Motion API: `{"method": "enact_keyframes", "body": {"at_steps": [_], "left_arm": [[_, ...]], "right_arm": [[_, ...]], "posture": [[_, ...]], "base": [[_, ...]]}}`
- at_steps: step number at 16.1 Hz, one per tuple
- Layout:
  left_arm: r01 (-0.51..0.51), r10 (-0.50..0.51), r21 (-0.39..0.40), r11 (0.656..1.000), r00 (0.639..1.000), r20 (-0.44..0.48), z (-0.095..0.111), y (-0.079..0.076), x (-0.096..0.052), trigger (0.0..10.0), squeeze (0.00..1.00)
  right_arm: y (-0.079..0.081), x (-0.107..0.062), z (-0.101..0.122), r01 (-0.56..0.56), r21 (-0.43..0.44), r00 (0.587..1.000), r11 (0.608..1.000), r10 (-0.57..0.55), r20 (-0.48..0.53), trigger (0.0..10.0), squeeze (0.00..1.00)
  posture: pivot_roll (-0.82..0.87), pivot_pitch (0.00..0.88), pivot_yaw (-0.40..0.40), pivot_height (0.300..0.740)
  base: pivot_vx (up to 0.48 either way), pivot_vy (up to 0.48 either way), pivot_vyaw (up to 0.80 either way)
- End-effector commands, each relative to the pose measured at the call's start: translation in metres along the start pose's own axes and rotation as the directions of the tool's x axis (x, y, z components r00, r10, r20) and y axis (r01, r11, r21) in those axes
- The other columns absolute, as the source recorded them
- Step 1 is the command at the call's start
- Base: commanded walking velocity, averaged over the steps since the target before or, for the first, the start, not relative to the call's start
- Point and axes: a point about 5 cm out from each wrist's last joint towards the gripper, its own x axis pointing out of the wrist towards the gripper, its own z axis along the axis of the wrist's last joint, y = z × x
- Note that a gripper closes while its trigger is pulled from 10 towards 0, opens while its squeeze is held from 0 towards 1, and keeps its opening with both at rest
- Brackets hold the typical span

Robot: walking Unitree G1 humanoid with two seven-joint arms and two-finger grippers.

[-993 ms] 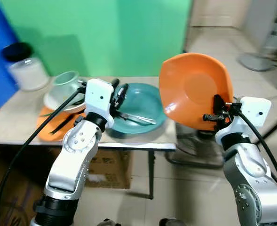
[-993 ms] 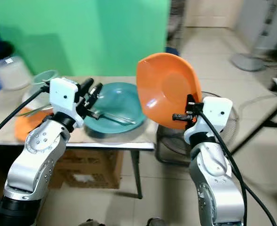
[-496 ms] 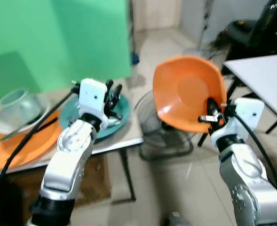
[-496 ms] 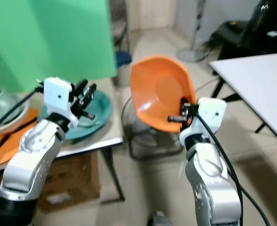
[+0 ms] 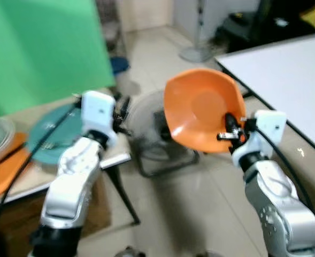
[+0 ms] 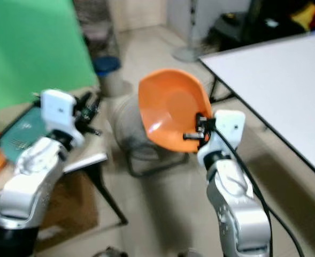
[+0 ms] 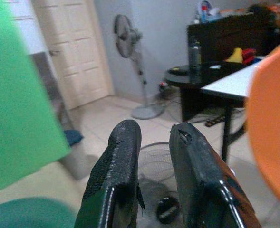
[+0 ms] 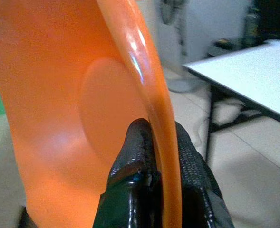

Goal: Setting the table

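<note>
An orange plate stands nearly upright in front of my chest, over the tiled floor. My right gripper is shut on its lower rim. The right wrist view has both fingers pinching the orange plate by its edge. My left gripper is raised beside the corner of the low side table, its fingers close together with nothing between them. A teal plate with cutlery lies on that table, and another orange plate sits at its left end.
A large white table runs along the right, with dark legs. A floor fan lies on the tiles between the two tables. A green screen stands behind the side table. A standing fan is further back.
The camera has swung to the right: the side table has slid to the left of the picture and the white table has come into view. The orange plate stays in my right gripper.
</note>
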Motion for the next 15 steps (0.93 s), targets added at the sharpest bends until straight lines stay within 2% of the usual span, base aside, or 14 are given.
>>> {"method": "enact_keyframes", "body": {"at_steps": [1,9,11,15], "left_arm": [[0.004,-0.004,0.006,1.0,1.0,-0.009,-0.001,-0.001,-0.001,10.0,0.0],[-0.016,0.015,-0.063,0.998,1.0,-0.023,-0.003,0.003,-0.004,10.0,0.0],[-0.017,0.016,-0.069,0.997,1.0,-0.021,-0.002,0.004,-0.004,10.0,0.0],[-0.018,0.017,-0.071,0.997,1.0,-0.016,-0.001,0.005,-0.005,10.0,0.0]], "right_arm": [[0.0,0.0,0.007,0.003,0.012,1.0,1.0,-0.004,0.031,10.0,0.0],[0.0,0.001,0.005,0.024,0.024,1.0,0.999,-0.024,0.014,10.0,0.0],[0.002,0.002,0.004,0.01,0.027,1.0,1.0,-0.01,0.01,10.0,0.0],[0.009,0.003,0.002,-0.043,0.023,0.999,0.999,0.043,-0.005,10.0,0.0]], "posture": [[0.01,0.024,0.06,0.74],[0.01,0.027,0.057,0.74],[0.01,0.026,0.056,0.74],[0.01,0.017,0.046,0.74]], "base": [[0.0,0.0,-0.8],[0.0,0.0,-0.8],[0.0,0.0,0.0],[0.261,0.0,0.0]]}}
